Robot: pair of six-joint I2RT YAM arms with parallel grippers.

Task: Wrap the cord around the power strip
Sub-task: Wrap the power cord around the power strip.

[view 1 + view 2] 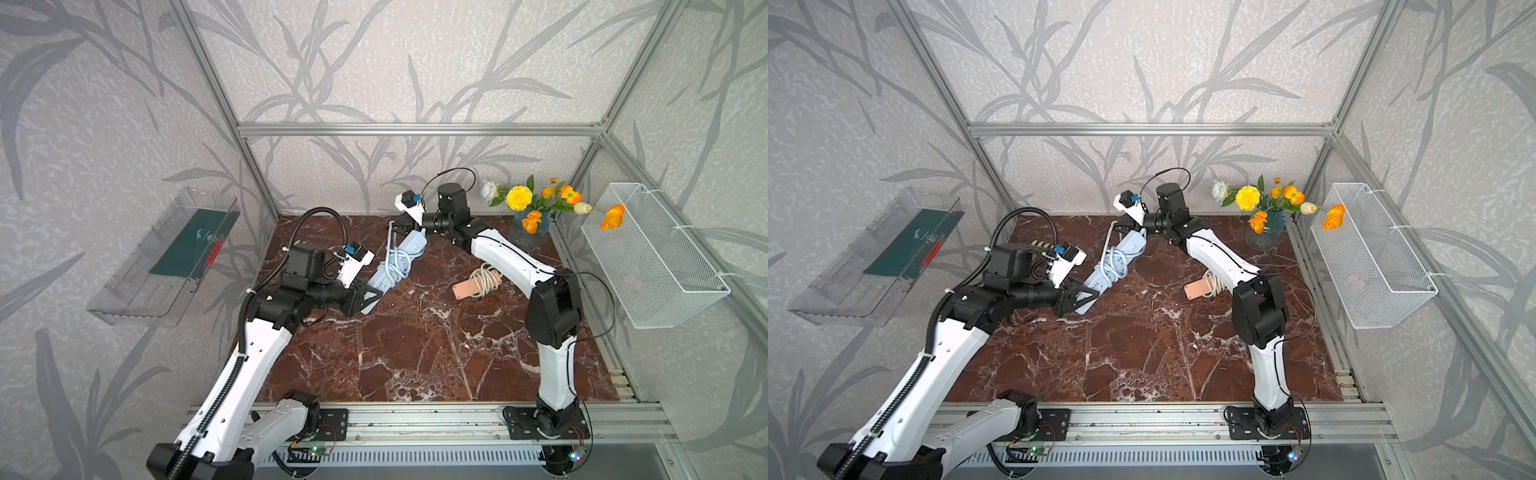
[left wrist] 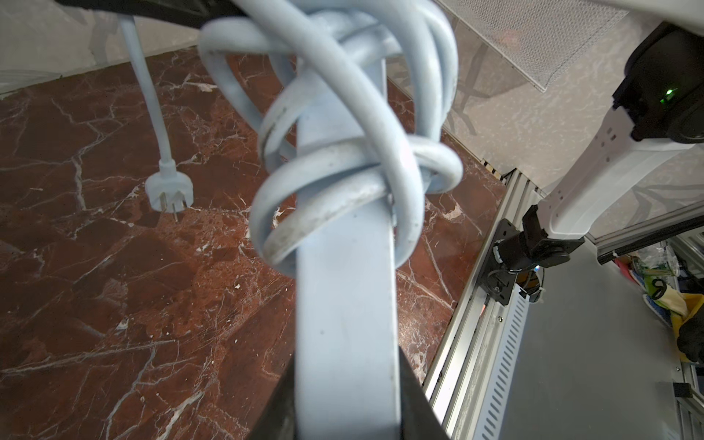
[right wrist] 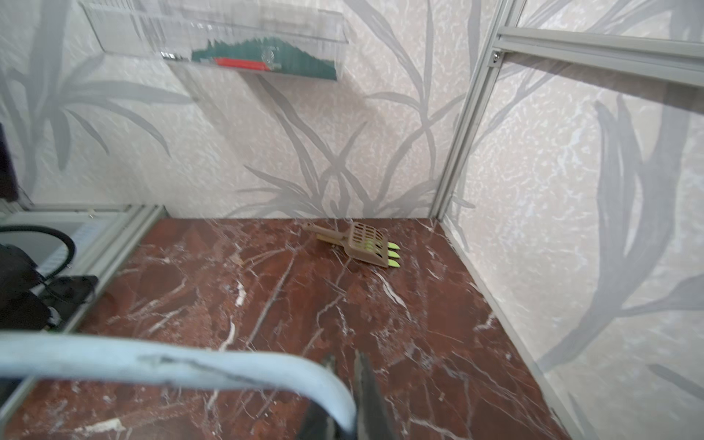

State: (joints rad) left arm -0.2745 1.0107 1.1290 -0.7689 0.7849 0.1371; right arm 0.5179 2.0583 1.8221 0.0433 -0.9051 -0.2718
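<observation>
- My left pincer [image 1: 368,298] is clamped on one end of the light-blue power strip [image 1: 384,279]. In the left wrist view its black fingers [image 2: 415,411] press against both sides of the strip.
- My right pincer [image 1: 397,227] is closed on the cord [image 1: 397,262] beside the strip's other end, the end nearer the vase [image 1: 534,235].
- The strip hangs tilted between the two pincers, above the surface [image 1: 415,353] and well apart from the vase. Several loose loops of cord sit round its middle.
- The plug [image 2: 169,189] dangles below the right pincer; I cannot tell whether its prongs touch the surface.
- A pink power strip [image 1: 467,289], with a cream cord [image 1: 484,277] bundled on it, lies flat between the held strip and the vase.
- A wire basket [image 1: 648,257] hangs on the wall near the vase.
</observation>
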